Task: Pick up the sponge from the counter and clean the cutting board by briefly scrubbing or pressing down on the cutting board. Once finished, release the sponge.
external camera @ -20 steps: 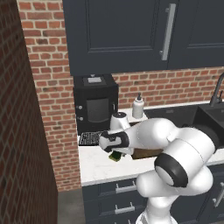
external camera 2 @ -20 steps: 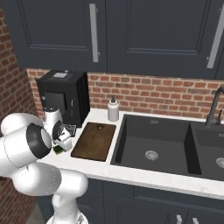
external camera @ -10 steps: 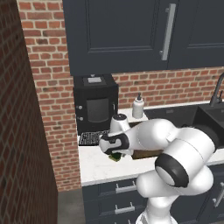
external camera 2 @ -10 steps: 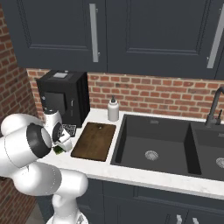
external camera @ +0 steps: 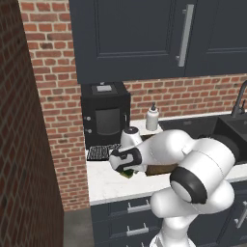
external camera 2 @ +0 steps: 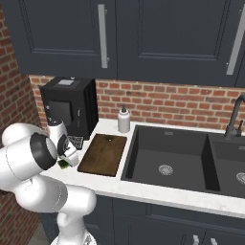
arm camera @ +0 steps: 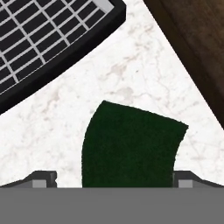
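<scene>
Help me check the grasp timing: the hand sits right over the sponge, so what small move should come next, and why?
Probably close the fingers on the sponge. In the hand view they stand open, one on each side of the sponge, which lies flat on the counter between the black mesh mat and the cutting board. If they are not low enough yet, ease down slightly first.

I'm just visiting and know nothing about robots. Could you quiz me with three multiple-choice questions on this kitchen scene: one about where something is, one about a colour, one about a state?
1. Where does the sponge lie?
A. in the sink
B. on the counter
C. on the cutting board

2. What colour is the sponge's top?
A. dark green
B. pink
C. white

3. How is the gripper set?
A. shut on the sponge
B. open
C. shut on nothing

Answers: 1 B, white marbled stone surrounds it. 2 A, the hand view shows it dark green. 3 B, the fingertips stand apart on either side of the sponge.
</scene>
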Controlling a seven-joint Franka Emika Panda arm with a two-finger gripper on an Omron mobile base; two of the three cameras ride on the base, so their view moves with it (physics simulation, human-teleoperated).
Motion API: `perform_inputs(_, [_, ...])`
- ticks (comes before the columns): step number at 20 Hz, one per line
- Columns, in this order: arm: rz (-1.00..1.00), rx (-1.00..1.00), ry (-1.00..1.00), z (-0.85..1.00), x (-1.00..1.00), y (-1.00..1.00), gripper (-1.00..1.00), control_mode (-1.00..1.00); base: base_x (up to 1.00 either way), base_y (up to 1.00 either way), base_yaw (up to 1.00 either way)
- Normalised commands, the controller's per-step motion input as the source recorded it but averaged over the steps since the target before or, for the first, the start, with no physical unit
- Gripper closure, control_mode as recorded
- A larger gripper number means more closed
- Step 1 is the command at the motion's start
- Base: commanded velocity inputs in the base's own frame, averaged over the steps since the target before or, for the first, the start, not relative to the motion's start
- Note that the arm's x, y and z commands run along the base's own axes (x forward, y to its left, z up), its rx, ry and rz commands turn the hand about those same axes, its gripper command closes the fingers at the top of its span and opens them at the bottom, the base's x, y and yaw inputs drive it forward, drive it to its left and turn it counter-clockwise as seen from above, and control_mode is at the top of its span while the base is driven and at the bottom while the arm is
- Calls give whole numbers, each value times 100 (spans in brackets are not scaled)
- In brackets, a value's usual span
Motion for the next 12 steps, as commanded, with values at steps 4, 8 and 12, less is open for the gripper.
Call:
perform_inputs(4, [0,0,0,-6,0,0,-100,-100,0,0,0])
perform_inputs(8, [0,0,0,-15,0,0,100,-100,0,0,0])
perform_inputs(12, [0,0,0,-1,0,0,100,-100,0,0,0])
